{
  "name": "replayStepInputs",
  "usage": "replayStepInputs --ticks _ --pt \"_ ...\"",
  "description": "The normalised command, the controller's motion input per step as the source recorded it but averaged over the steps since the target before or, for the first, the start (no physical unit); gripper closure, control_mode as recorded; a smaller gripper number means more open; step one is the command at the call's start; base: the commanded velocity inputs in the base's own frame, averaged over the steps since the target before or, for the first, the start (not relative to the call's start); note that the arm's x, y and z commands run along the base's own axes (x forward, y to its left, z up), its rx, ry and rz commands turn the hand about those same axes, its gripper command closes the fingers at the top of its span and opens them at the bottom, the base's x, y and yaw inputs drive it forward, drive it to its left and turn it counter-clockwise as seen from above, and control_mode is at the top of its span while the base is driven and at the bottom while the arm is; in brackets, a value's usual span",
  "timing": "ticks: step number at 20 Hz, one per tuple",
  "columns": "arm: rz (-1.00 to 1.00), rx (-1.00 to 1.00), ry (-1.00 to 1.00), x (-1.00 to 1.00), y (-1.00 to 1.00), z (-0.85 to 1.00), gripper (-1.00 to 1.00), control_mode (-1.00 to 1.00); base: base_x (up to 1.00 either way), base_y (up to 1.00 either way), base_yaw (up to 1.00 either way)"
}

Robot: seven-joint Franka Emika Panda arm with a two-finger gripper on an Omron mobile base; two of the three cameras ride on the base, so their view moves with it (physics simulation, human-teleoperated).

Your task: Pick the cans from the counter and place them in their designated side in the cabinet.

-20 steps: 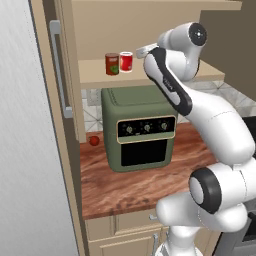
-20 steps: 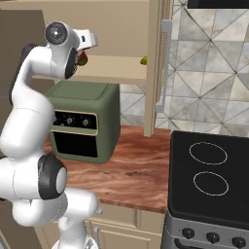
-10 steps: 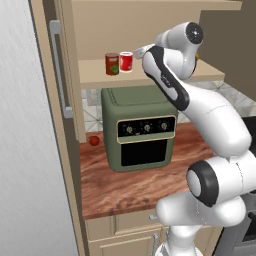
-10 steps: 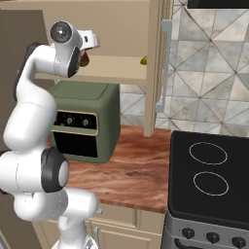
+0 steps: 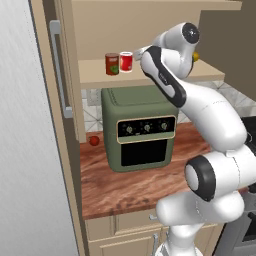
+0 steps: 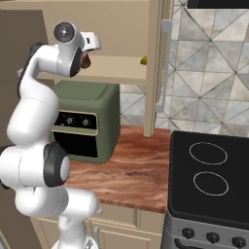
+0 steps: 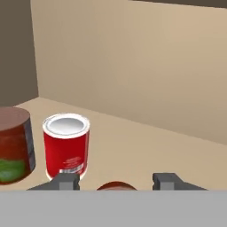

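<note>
Tan cabinet shelf, red can beside brown can. Gripper fingers apart, around a reddish-brown can. Rigid, smooth, likely light; best gripped mid-wall.

My arm rises from the base, bends sharply at the elbow and reaches up high. My hand points level, its fingers spread apart and holding a reddish-brown can.

red can: glossy metal, silvery lid | cabinet shelf: matt tan wood | counter: polished wood-grain
</note>
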Motion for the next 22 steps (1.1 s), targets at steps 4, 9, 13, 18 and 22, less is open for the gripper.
replayStepInputs --ticks 4,9,13,18,22 --pt "0.0 0.0 0.06 0.18 0.05 -0.13 1.0 -1.0 0.0 0.0 0.0" --pt "0.0 0.0 0.05 0.2 0.06 -0.13 1.0 -1.0 0.0 0.0 0.0" --pt "0.0 0.0 0.04 0.22 0.04 -0.11 1.0 -1.0 0.0 0.0 0.0" --pt "0.0 0.0 0.03 0.2 0.0 -0.1 1.0 -1.0 0.0 0.0 0.0" --pt "0.0 0.0 0.03 0.17 0.01 -0.15 1.0 -1.0 0.0 0.0 0.0"
